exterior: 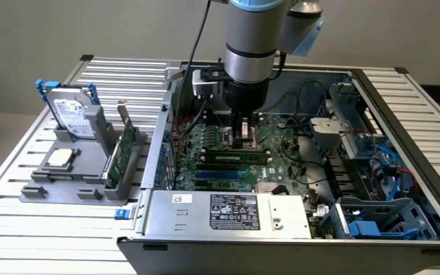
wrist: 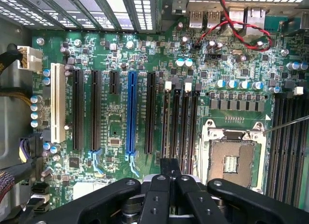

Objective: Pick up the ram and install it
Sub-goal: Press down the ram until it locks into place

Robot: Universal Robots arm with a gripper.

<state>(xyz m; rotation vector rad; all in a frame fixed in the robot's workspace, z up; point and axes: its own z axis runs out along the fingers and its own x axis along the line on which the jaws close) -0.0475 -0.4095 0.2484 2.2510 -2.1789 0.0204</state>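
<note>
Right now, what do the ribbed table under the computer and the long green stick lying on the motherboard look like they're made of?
The ribbed silver table looks like bare aluminium: pale matte metal in parallel slats. The long green ram stick looks like fibreglass circuit board, dark green and flat, though its chips are hard to make out.

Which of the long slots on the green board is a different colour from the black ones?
Two stand out. The blue slot sits in the middle of the row of black slots. The white slot is at the end of the row, beside the blue capacitors.
</note>
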